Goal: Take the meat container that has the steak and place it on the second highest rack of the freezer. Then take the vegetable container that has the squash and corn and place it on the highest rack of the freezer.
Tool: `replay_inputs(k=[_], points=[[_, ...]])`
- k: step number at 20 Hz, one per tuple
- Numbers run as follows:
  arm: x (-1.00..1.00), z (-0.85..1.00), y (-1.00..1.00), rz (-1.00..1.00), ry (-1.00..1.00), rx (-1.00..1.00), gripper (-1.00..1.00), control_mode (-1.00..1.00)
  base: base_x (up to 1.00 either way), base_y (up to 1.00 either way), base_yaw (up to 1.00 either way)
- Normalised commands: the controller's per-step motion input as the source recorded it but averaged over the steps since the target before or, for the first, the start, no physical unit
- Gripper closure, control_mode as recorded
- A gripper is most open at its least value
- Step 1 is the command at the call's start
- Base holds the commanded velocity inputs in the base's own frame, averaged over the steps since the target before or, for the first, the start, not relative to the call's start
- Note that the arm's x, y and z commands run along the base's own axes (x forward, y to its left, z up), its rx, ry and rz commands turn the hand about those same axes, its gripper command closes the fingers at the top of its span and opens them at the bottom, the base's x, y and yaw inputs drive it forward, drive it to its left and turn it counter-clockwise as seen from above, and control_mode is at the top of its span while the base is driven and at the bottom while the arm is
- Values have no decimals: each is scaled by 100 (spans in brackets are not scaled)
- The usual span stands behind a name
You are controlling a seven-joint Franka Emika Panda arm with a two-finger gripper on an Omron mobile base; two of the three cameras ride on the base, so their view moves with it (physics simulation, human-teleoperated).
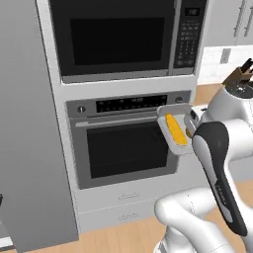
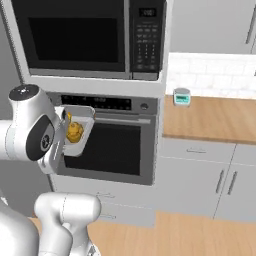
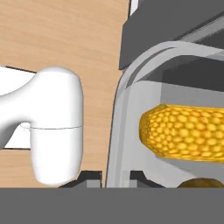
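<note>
A: Where is the tray (image 1: 174, 129) seen?
B: It is held up in the air in front of the wall oven (image 1: 126, 148), beside the arm's white wrist. The corn (image 1: 176, 129) is seen lying lengthwise in it, and the squash (image 2: 74, 132) is seen next to it in the right base view.
A: How is the claw (image 3: 116, 181) set?
B: It is clenched on the tray; in the hand view the tray's near rim is pinched between the dark tips, with the corn just beyond.
A: What else is shown?
B: A microwave (image 2: 87, 37) is mounted above the oven. A small teal timer (image 2: 182, 97) is stood on the wooden table (image 2: 215, 117) to the right. The freezer's (image 1: 29, 128) grey side is seen at the left of the left base view
</note>
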Motion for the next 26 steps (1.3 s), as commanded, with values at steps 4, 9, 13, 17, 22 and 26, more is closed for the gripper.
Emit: replay_inputs(k=[4,9,13,17,22,26], points=[[0,0,0,0,0,0,100,100,46,100,0],[0,0,0,0,0,0,100,100,59,100,0],[0,0,0,0,0,0,100,100,39,100,0],[0,0,0,0,0,0,100,100,0,100,0],[0,0,0,0,0,0,100,100,0,100,0],[0,0,0,0,0,0,100,100,0,100,0]])
